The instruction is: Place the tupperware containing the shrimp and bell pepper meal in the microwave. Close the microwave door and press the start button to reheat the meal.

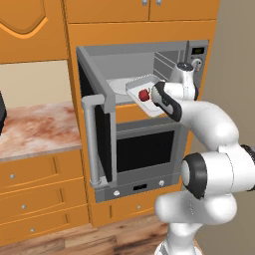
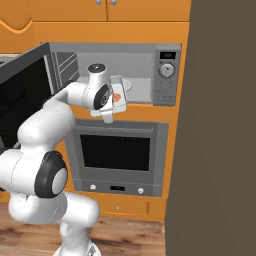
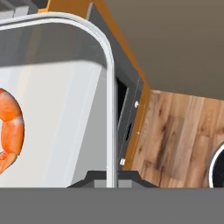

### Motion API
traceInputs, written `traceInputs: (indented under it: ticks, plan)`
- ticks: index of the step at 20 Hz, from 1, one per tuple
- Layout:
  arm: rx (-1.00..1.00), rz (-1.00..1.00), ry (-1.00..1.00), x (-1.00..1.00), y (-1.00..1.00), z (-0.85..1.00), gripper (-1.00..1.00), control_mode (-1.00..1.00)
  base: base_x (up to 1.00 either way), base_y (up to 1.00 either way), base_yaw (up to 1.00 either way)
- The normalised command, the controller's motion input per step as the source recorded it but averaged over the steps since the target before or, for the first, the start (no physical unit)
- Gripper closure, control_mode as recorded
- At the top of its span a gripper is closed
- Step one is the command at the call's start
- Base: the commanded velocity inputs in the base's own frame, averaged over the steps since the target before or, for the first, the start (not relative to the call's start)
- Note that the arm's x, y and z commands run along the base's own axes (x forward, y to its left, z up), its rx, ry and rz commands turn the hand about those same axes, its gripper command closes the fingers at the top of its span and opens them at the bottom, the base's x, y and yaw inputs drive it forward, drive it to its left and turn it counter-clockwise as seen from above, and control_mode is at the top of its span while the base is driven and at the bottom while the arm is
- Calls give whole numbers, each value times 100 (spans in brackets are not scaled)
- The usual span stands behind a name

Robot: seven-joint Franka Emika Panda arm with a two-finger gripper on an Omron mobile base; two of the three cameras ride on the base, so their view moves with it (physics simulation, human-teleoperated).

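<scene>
- The microwave [image 1: 149,64] sits built into orange cabinetry, its cavity open to the front; a panel with a display and a round knob [image 2: 167,70] is on its right side.
- The microwave door [image 1: 99,144] is swung wide to the left, dark glass facing inward, with its thick vertical bar handle [image 1: 89,139] at the outer edge.
- The tupperware [image 1: 141,85] is held at the mouth of the cavity, partly over the round white turntable [image 1: 118,85] and partly sticking out in front of the opening.
- The tray looks tilted, its near edge lower than the far one.
- In it lie the red bell pepper [image 1: 144,94] and the orange shrimp [image 3: 9,129]; the shrimp also shows as an orange patch in the right base view.
- The fingers [image 3: 112,178] are pinched narrow on the tupperware's raised rim, which runs straight down between them in the hand view.
- The white arm [image 1: 209,129] reaches from the base up to the tray's near right corner.
- Below the microwave is the larger grey oven [image 2: 116,155] with a dark window, closed.
- To the left, a mottled reddish surface [image 1: 35,129] tops orange drawers; wooden floor [image 3: 179,140] lies underneath.
</scene>
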Motion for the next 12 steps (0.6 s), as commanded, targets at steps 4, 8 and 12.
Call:
traceInputs:
  ticks: [4, 8, 12]
  plan:
    - [-2, 0, -3, 37, 8, 0, 100, -100, 0, 0, 0]
    - [-2, 1, -6, 38, 6, -1, 100, -100, 0, 0, 0]
    - [-2, 0, -3, 44, 6, -7, 100, -100, 0, 0, 0]
